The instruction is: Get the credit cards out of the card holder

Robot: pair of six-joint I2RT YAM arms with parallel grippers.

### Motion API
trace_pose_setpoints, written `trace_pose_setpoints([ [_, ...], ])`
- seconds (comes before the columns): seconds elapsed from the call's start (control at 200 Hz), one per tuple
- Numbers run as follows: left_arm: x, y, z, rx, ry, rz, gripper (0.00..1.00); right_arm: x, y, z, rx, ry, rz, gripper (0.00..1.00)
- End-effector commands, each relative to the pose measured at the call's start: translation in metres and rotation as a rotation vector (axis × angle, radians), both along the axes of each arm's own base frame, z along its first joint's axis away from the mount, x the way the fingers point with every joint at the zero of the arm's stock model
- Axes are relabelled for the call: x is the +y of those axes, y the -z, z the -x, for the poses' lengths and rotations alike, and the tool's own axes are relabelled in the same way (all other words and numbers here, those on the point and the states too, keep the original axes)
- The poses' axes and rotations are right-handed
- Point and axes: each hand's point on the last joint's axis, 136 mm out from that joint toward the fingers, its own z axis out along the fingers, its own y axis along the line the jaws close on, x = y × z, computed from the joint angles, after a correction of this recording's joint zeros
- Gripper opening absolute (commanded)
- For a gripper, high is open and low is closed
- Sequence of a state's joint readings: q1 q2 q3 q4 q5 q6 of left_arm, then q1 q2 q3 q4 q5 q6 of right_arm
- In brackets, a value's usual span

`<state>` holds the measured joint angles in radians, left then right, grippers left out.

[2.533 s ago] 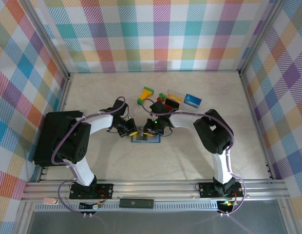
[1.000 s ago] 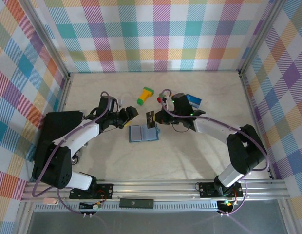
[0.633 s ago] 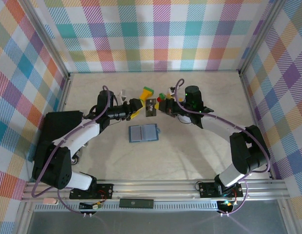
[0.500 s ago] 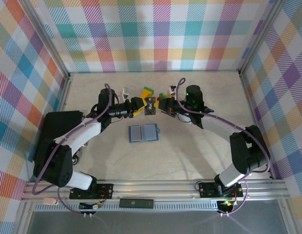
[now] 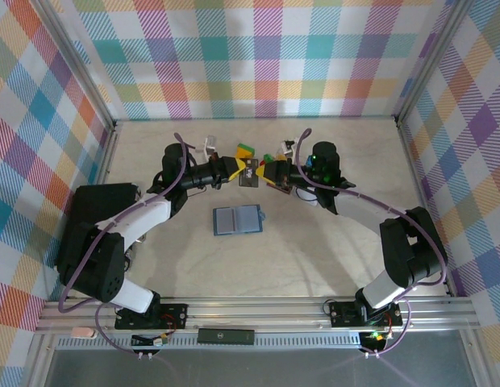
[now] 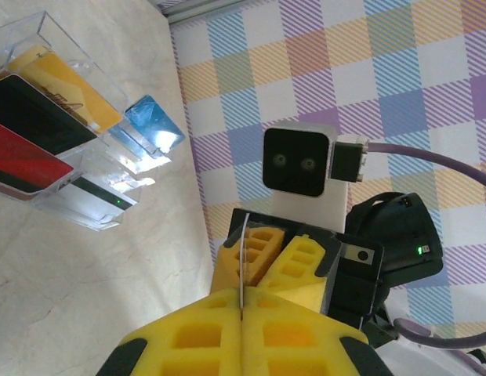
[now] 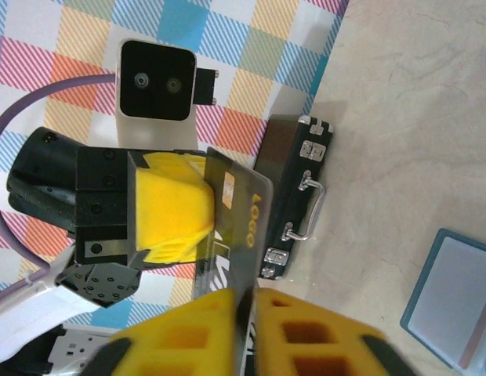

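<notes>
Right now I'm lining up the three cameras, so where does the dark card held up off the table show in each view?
Top external: the dark card sits at centre, just beyond the card holder.
Left wrist: the card is edge-on, a thin pale line rising from bottom centre between yellow jaws.
Right wrist: the card is face-on at lower centre, with "LOGO" printed on it.
Shared landmark: the plaid wall behind it.

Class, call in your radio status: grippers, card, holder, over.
Left gripper shut on dark card, mid-air. Right gripper flanks same card, grip unclear. Card holder open on table. Yellow-green block close behind.
</notes>
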<state>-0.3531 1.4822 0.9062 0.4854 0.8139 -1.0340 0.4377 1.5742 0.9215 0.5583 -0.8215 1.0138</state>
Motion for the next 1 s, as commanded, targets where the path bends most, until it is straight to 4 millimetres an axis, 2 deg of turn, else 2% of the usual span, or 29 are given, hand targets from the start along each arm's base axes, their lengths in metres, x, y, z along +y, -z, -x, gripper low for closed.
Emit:
trace_pose_setpoints([
  [0.0, -0.001, -0.013, -0.004, -0.044, -0.016, 0.027, 0.00, -0.002, -0.009, 0.007, 0.006, 0.007, -0.038, 0.24],
  [0.115, 0.002, -0.015, -0.010, -0.041, -0.061, 0.033, 0.00, 0.000, -0.011, 0.010, 0.024, 0.028, -0.058, 0.31],
  [0.335, 0.004, -0.015, -0.015, -0.039, -0.087, 0.048, 0.00, 0.006, -0.017, 0.009, 0.042, 0.039, -0.100, 0.28],
  [0.47, 0.004, -0.013, -0.016, -0.030, -0.088, 0.046, 0.00, 0.010, -0.021, 0.006, 0.034, 0.041, -0.105, 0.19],
  [0.64, 0.009, -0.005, -0.019, -0.008, -0.114, 0.021, 0.00, 0.010, -0.022, 0.003, 0.003, 0.048, -0.067, 0.02],
  [0.685, 0.013, 0.001, -0.020, 0.005, -0.133, -0.004, 0.07, 0.009, -0.017, 0.003, 0.000, 0.054, -0.027, 0.00],
  [0.755, 0.023, 0.012, -0.022, 0.022, -0.165, -0.064, 0.25, 0.005, -0.012, 0.002, -0.041, 0.069, 0.049, 0.00],
  [0.91, 0.055, 0.052, -0.018, 0.069, -0.258, -0.291, 0.50, -0.016, 0.004, 0.000, -0.153, 0.135, 0.286, 0.00],
  [0.995, 0.072, 0.065, -0.015, 0.089, -0.296, -0.380, 0.61, -0.028, 0.014, -0.003, -0.208, 0.136, 0.433, 0.00],
])
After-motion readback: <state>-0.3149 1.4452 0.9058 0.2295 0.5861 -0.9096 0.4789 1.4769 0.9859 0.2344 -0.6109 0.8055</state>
